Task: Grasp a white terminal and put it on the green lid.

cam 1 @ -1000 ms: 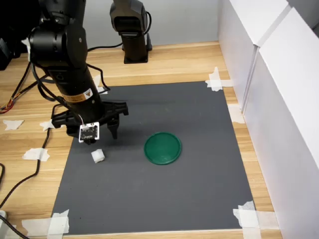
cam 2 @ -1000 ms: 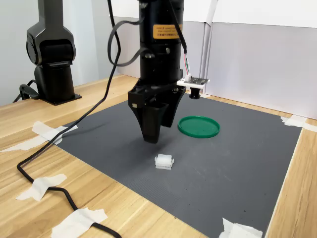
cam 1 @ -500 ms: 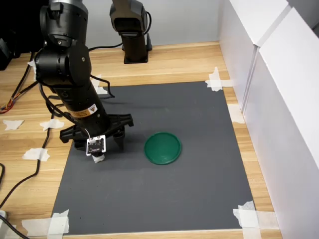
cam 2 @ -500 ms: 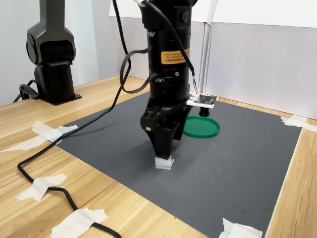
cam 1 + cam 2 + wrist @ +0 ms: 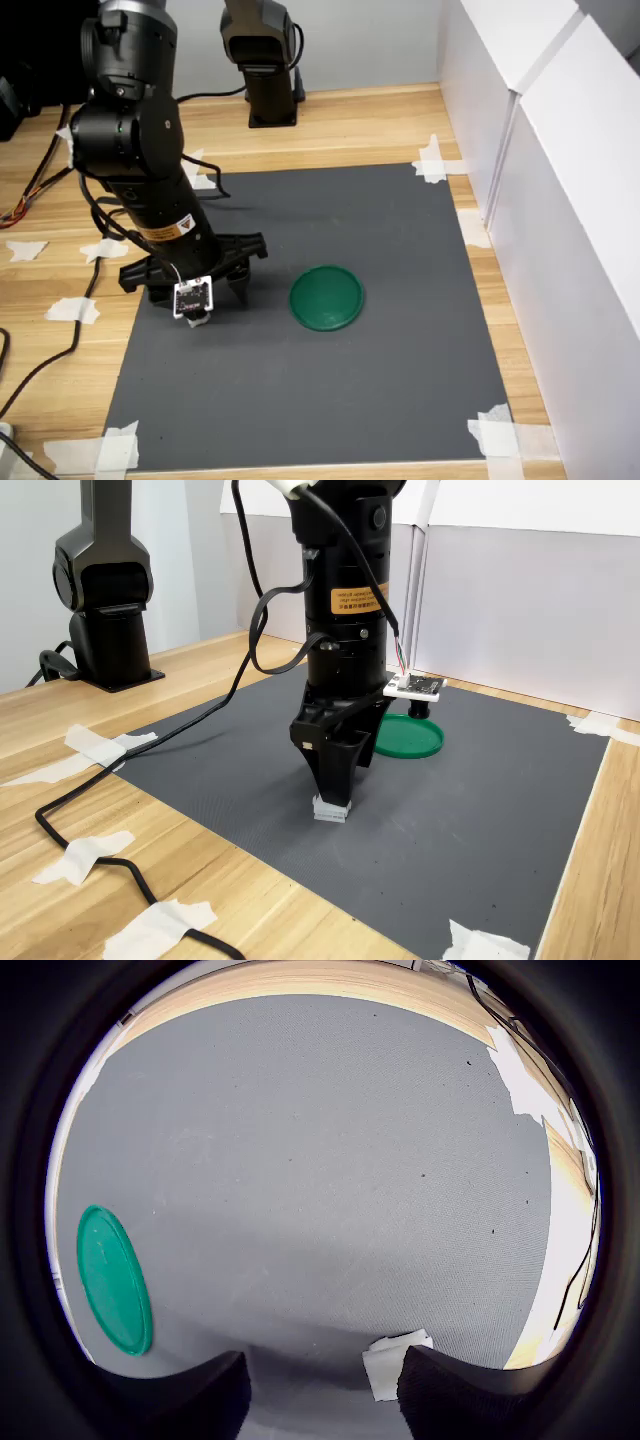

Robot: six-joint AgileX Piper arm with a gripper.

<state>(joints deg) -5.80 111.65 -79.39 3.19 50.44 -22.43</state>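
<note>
The white terminal (image 5: 333,808) lies on the dark grey mat (image 5: 330,400). My gripper (image 5: 335,792) has come down over it, fingertips almost at the mat. In the wrist view the terminal (image 5: 397,1364) lies partly under the right one of the two dark fingers (image 5: 470,1392) and clear of the other, so the gripper (image 5: 320,1400) is open. In the first exterior view my gripper (image 5: 200,308) and its small camera board cover nearly all of the terminal. The green lid (image 5: 326,297) lies flat and bare on the mat, to the first exterior view's right of the gripper, and shows as well in the other views (image 5: 410,737) (image 5: 113,1280).
A second black arm base (image 5: 262,60) stands on the wooden table behind the mat. White walls (image 5: 560,200) close off the first exterior view's right. White tape pieces (image 5: 72,310) hold the mat's corners, and a black cable (image 5: 90,832) trails over the wood.
The arm has moved from above the mat down over the terminal. The open fingers, a short way off it one second ago, are now over it off-centre. The lid and terminal have not moved.
</note>
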